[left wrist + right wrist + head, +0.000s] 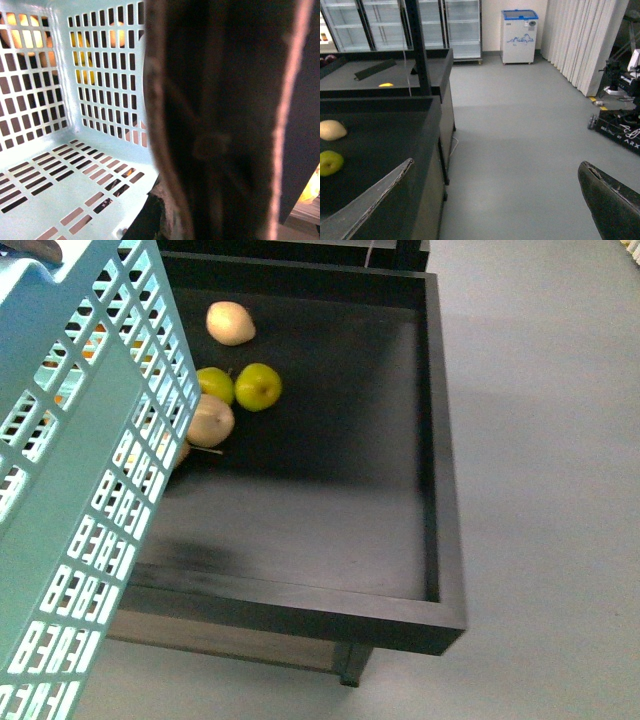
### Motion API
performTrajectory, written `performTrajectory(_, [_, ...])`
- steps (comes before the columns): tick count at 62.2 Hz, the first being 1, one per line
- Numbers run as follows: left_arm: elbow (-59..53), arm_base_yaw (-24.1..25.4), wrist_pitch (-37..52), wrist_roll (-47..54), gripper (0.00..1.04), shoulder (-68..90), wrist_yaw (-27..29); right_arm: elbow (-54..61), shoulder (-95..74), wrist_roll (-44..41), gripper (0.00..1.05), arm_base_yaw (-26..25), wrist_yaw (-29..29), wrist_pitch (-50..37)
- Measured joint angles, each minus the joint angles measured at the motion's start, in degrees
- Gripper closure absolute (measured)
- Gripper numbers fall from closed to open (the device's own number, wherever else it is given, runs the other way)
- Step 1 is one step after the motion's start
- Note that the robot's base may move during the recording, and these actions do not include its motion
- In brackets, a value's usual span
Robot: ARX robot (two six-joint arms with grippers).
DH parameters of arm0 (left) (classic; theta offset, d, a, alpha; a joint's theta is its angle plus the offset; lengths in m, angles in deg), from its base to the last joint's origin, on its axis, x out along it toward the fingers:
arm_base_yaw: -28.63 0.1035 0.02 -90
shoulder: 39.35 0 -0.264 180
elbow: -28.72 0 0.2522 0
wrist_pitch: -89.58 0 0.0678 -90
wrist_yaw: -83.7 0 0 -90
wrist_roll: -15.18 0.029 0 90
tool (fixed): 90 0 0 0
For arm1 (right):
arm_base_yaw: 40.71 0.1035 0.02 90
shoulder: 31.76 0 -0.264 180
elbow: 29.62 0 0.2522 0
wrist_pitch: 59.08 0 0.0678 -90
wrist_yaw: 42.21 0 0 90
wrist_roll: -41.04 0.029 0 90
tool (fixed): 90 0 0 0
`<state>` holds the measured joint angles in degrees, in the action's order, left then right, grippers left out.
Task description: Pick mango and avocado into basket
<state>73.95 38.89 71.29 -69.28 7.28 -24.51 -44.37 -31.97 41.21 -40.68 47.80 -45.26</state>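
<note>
Leaning basket (75, 430), tilted over tray (300, 608)

Soft, even overhead light in front view; faint shadow on black tray (330, 510) beside basket (90, 490). Left wrist view badly blurred at right, perhaps the handle (220, 120); warm backlight through upper-left slots. Right wrist view crisp, bright.

The basket (60, 500) runs off the front view's left edge, hiding part of a tan fruit (212, 420); a dark blur (225, 120) (unidentifiable) blocks half the left wrist view.
</note>
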Motion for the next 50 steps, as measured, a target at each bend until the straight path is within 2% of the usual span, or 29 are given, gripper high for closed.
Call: performTrajectory(50, [0.0, 0.0, 0.0, 0.0, 1.01, 0.0, 0.0, 0.0, 0.0, 0.0, 0.09, 0.0, 0.1, 0.0])
